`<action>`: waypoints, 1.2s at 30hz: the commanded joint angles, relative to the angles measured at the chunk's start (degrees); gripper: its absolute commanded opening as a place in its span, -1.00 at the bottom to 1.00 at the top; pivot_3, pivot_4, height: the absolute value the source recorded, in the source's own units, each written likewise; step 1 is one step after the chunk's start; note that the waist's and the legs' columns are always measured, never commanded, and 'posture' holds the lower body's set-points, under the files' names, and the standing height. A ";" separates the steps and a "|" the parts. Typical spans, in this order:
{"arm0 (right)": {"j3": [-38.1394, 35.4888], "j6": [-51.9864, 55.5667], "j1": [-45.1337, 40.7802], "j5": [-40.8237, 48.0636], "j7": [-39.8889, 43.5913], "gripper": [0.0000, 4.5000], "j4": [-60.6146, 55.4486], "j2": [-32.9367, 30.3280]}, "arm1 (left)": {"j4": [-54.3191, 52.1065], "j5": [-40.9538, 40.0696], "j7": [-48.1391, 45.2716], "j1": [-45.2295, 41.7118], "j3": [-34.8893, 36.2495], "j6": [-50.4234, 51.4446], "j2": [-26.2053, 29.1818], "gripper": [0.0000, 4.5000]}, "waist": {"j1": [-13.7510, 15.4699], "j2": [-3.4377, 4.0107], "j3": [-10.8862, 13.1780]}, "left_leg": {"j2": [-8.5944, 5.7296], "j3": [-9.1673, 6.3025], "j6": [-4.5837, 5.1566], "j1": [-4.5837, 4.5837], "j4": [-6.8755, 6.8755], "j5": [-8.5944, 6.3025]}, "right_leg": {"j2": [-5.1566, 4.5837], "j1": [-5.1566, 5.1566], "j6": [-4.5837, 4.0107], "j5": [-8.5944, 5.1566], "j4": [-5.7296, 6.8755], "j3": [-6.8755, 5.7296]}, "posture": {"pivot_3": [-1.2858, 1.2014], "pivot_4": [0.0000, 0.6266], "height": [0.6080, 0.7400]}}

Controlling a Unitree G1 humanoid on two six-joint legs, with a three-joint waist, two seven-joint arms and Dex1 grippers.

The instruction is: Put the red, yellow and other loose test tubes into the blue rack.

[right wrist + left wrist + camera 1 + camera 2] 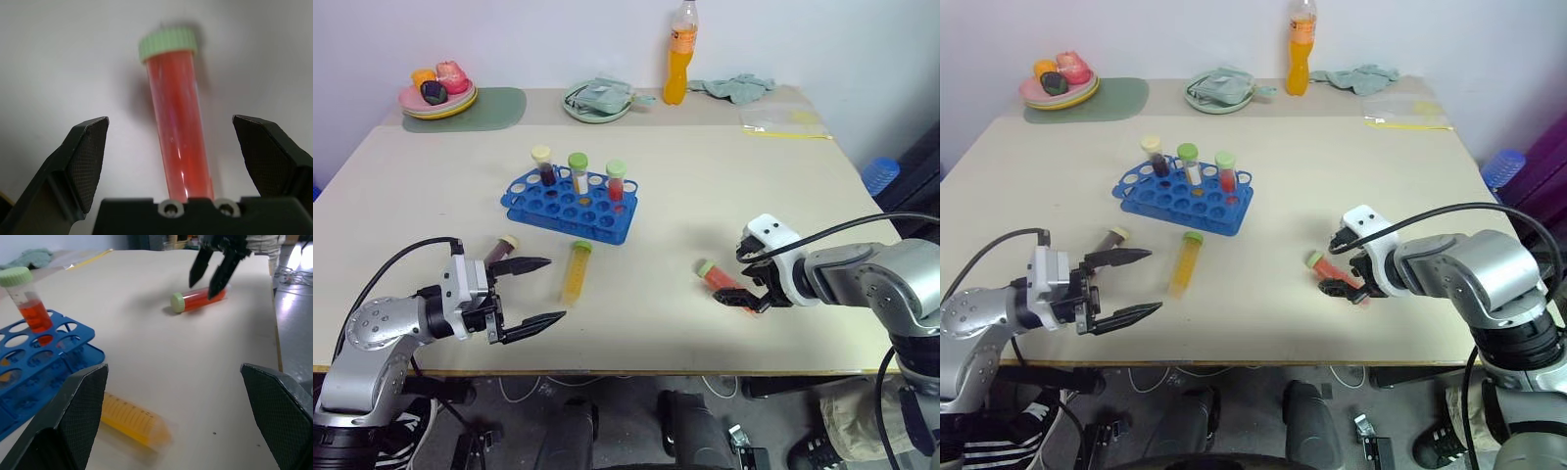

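Note:
The blue rack [570,204] stands mid-table and holds three upright capped tubes, one of them red [616,182]. A yellow tube [577,271] lies just in front of the rack. Left of it lies a dark tube [501,249] with a cream cap. Beside that dark tube my left gripper [555,289] hovers open and empty. Further right a red tube [722,278] with a green cap lies on the table. My right gripper [1342,286] points down over it, open, one finger on each side of the tube [178,142], not closed on it.
At the table's back stand a plate of fruit [438,98] on a green mat, a bowl with a cloth [597,98], an orange drink bottle [679,59], a green cloth [734,86] and a plastic bag [783,122]. The table's front edge [626,370] runs just below both grippers.

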 commanded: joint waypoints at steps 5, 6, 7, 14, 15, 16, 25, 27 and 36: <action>3.80 -2.01 -1.72 -3.31 1.65 1.00 4.06 -1.82 | -3.85 -1.58 0.79 1.83 1.39 0.48 0.48 0.98 | -0.05 -0.01 -0.01 | 0.00 0.00 0.00 0.01 0.00 0.00 | 0.01 0.00 0.01 -0.01 0.00 0.00 | 0.03 -0.52 1.00; 4.29 -2.37 -1.71 -3.46 2.03 1.00 4.10 -2.04 | -4.09 -1.84 0.73 2.10 1.49 0.72 0.62 0.98 | -0.08 -0.01 -0.01 | 0.00 0.00 0.00 0.01 -0.01 0.00 | 0.00 0.00 0.01 -0.01 0.00 0.00 | 0.03 -0.52 1.00; 5.11 -3.11 -1.72 -3.75 2.46 1.00 4.20 -2.26 | -4.18 -2.09 0.67 2.26 1.60 0.86 0.74 0.98 | -0.08 -0.01 -0.01 | 0.00 0.00 0.00 0.01 0.00 0.00 | 0.01 0.00 0.04 -0.03 0.00 0.00 | 0.03 -0.52 1.00; 6.28 -3.37 -2.34 -5.26 3.74 0.20 5.30 -1.67 | -5.10 -4.02 0.39 3.07 1.96 2.92 1.34 1.00 | -0.17 -0.11 -0.07 | 0.01 0.00 -0.01 0.02 0.02 0.00 | 0.00 0.00 0.16 -0.10 0.00 0.00 | 0.03 -0.52 1.00; 6.29 -3.36 -2.37 -5.44 3.91 -0.04 5.14 -1.63 | -5.04 -4.00 0.36 3.03 1.98 2.96 1.36 1.00 | -0.16 -0.11 -0.07 | 0.01 0.00 -0.01 0.01 0.00 0.00 | 0.00 -0.02 0.16 -0.10 0.00 0.00 | 0.03 -0.52 1.00; 6.14 -3.22 -2.48 -5.57 4.03 -0.28 4.98 -1.55 | -5.01 -3.93 0.43 2.97 1.94 2.96 1.35 1.00 | -0.16 -0.11 -0.07 | 0.01 0.00 0.00 0.01 -0.04 0.00 | 0.00 -0.05 0.15 -0.10 0.00 0.00 | 0.03 -0.52 1.00; -4.50 -27.57 -0.02 -2.51 13.95 -0.64 -2.70 5.73 | -3.56 -3.60 0.71 2.77 2.94 2.29 1.44 1.00 | -0.02 -0.04 -0.02 | 0.04 0.01 0.01 -0.02 -0.10 -0.01 | 0.05 -0.12 0.17 -0.10 0.01 0.00 | 0.03 -0.52 1.00; -5.52 -39.62 2.10 -4.72 16.38 -0.64 -2.69 8.57 | -3.28 -4.06 1.16 2.53 3.71 2.46 1.33 1.00 | 0.13 -0.10 -0.05 | 0.03 0.01 0.01 -0.04 -0.07 -0.01 | 0.04 -0.08 0.18 -0.11 -0.03 -0.02 | 0.03 -0.52 1.00; 4.88 -84.06 2.73 -22.70 8.87 -0.64 17.80 39.97 | -1.53 -5.90 3.17 3.02 7.62 4.14 1.12 1.00 | -1.71 -0.05 -0.03 | 0.14 0.03 0.00 0.08 -0.14 0.00 | 0.15 -0.09 -0.07 0.07 0.09 0.00 | 0.03 -0.52 1.00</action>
